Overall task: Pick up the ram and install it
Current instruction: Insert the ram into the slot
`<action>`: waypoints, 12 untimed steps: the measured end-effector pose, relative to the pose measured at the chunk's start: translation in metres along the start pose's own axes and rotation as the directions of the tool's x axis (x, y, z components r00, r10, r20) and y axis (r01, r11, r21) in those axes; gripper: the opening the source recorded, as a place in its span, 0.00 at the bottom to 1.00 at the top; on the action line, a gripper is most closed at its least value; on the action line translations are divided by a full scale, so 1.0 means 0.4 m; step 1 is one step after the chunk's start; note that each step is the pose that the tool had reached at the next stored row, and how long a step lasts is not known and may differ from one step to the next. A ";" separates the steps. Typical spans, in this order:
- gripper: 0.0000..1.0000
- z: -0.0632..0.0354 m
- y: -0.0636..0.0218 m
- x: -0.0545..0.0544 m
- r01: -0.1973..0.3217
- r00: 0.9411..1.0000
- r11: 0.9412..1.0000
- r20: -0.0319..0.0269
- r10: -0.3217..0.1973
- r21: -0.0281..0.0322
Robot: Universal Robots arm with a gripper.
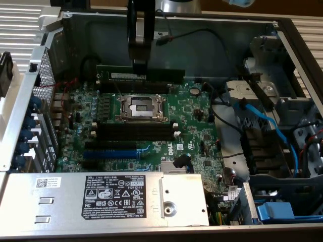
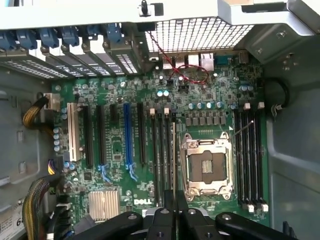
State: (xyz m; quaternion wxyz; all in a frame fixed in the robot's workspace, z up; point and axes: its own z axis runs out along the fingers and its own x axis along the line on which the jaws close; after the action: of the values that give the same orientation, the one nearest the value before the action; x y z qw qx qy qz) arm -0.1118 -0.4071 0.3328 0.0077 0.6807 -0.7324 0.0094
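The ram (image 1: 159,74) is a long dark-green stick with a white label strip. It hangs level above the far edge of the motherboard (image 1: 197,126), just over the far black memory slots (image 1: 126,88). My black gripper (image 1: 139,69) comes down from above and is shut on the ram near its middle. In the wrist view the ram (image 2: 173,160) appears edge-on as a thin strip running out from my gripper (image 2: 175,201), between the CPU socket (image 2: 206,167) and a bank of black memory slots (image 2: 161,150).
The open CPU socket (image 1: 140,107) lies between the far slots and the near memory slots (image 1: 133,131). A blue expansion slot (image 1: 111,153), the silver power supply (image 1: 101,199), blue cables (image 1: 267,126) and the case walls (image 1: 176,22) surround the board.
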 end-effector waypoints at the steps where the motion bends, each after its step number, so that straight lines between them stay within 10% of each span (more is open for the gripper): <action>1: 0.12 0.004 0.000 0.001 0.000 1.000 1.000 0.000 0.000 0.000; 12: 0.12 0.055 0.000 0.018 0.000 1.000 1.000 0.000 0.000 0.003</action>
State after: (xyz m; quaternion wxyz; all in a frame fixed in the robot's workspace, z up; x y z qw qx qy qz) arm -0.1121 -0.4147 0.3109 0.0067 0.6807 -0.7324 0.0104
